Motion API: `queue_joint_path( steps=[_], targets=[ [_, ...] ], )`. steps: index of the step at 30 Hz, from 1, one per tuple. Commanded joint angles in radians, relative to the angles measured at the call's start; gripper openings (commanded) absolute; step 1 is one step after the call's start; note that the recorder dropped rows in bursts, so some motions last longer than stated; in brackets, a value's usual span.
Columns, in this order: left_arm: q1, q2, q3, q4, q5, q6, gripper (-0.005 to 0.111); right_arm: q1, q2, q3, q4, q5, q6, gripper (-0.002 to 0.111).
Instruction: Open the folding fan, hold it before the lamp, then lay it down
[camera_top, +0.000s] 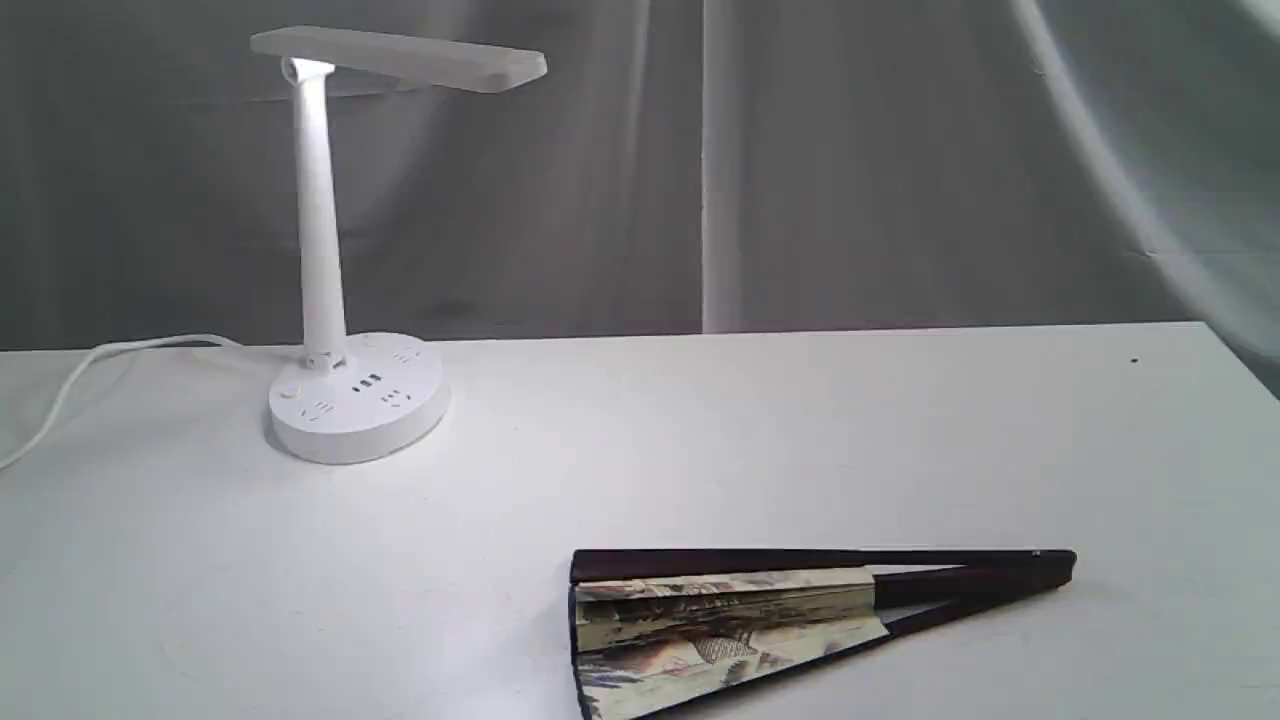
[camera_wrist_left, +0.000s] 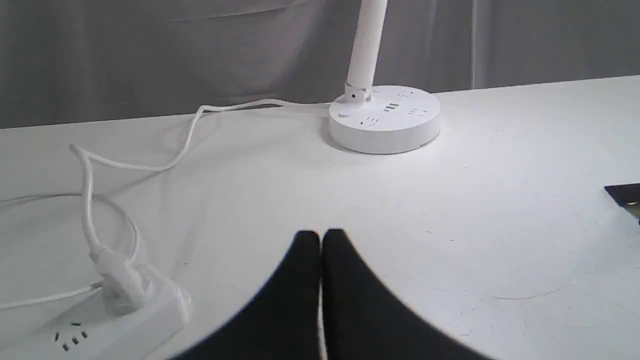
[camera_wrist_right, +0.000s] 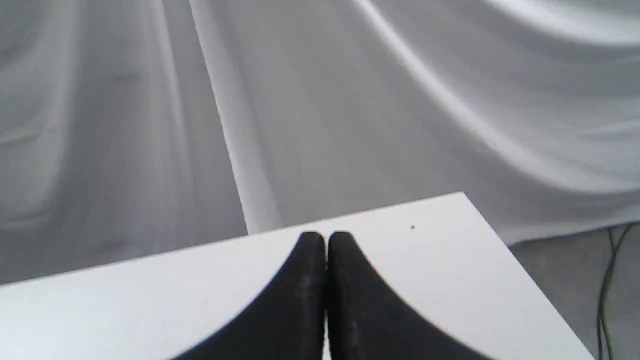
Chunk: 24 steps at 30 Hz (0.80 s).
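The folding fan lies on the white table near the front, spread only a little, its dark ribs meeting at the right. One dark corner of the fan shows in the left wrist view. The white lamp stands at the back left with its flat head overhead; its round base shows in the left wrist view. My left gripper is shut and empty above bare table, apart from the lamp. My right gripper is shut and empty, facing the table's far right corner. Neither arm appears in the exterior view.
The lamp's white cord loops across the table to a plug in a white power strip. A grey curtain hangs behind the table. The table's right edge drops to the floor, where dark cables run.
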Motion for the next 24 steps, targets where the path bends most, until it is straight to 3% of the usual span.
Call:
queue_joint_path(
  steps=[1, 6, 11, 24],
  targets=[
    [-0.005, -0.005, 0.003, -0.008, -0.006, 0.001, 0.0, 0.002, 0.187, -0.108, -0.062, 0.033, 0.001, 0.0],
    [-0.005, -0.005, 0.003, -0.008, -0.006, 0.001, 0.0, 0.024, 0.434, -0.293, -0.062, 0.163, -0.013, 0.0],
    [-0.005, -0.005, 0.003, -0.008, -0.006, 0.001, 0.0, 0.079, 0.616, -0.404, -0.081, 0.153, -0.013, 0.0],
    [-0.005, -0.005, 0.003, -0.006, -0.006, 0.001, 0.0, 0.16, 0.764, -0.441, -0.173, 0.124, -0.016, 0.0]
  ],
)
